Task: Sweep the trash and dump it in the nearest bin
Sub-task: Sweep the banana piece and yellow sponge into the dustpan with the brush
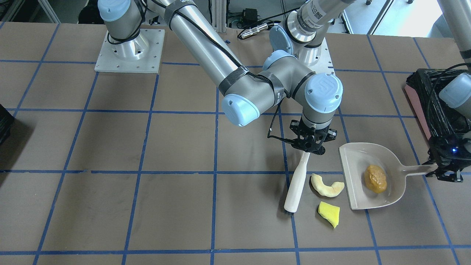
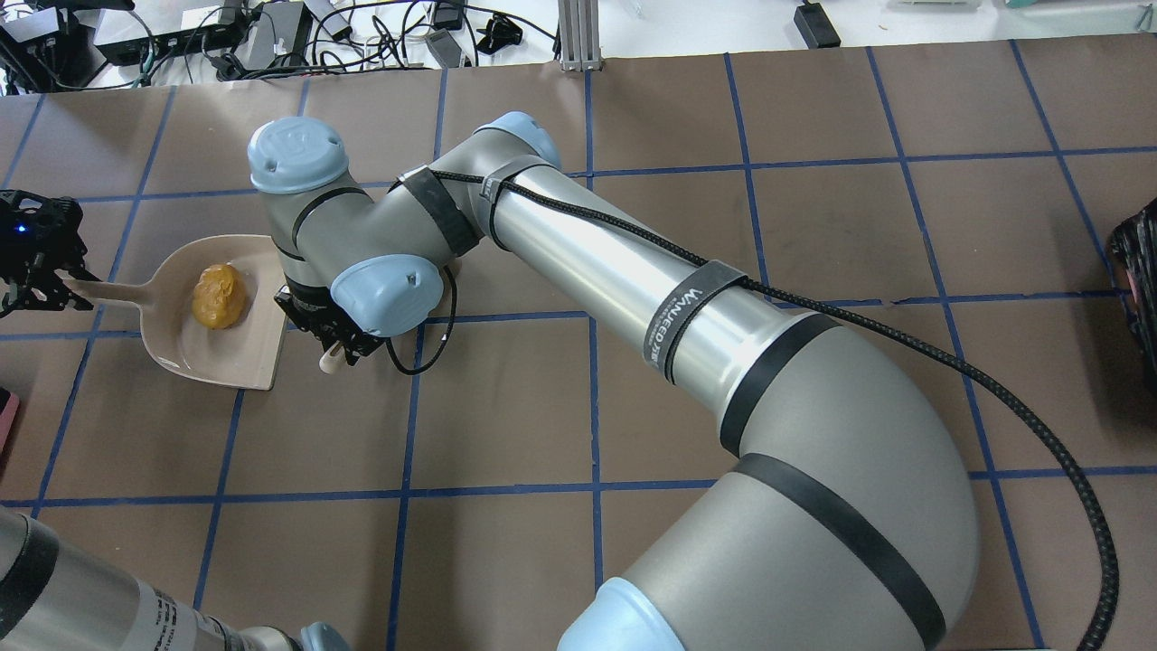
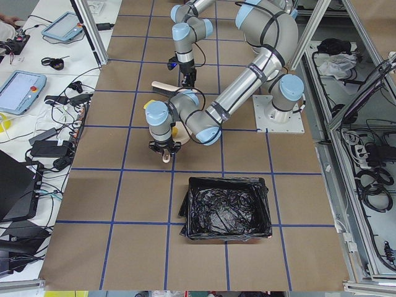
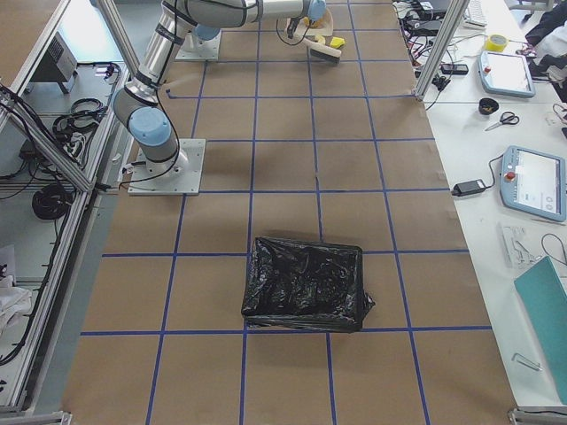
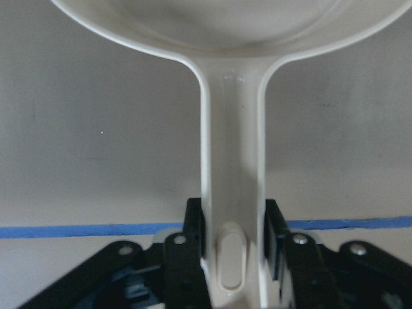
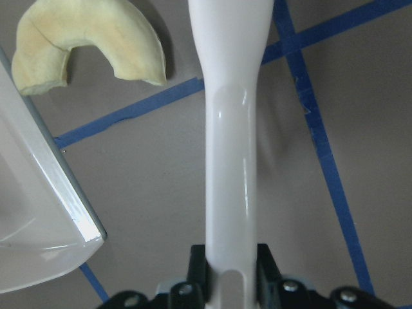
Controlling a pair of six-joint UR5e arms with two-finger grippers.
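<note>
Perhaps rind slice (image 1: 323, 189) touches dustpan (image 1: 368, 154) edge.

**gridfan:** any text you can actually read on this rig?

**ur_tinkerer:** barely lol. The black strap (image 2: 694, 312) around the right arm (image 2: 578, 244) says something like "WANEED" in white, and the smaller print after it is too tiny to read. The blue joint cap (image 1: 323, 87) by that arm's wrist has the UR logo. The white sticker (image 1: 317, 11) on the left arm (image 1: 307, 27) has a QR code plus print I can't make out.
</note>
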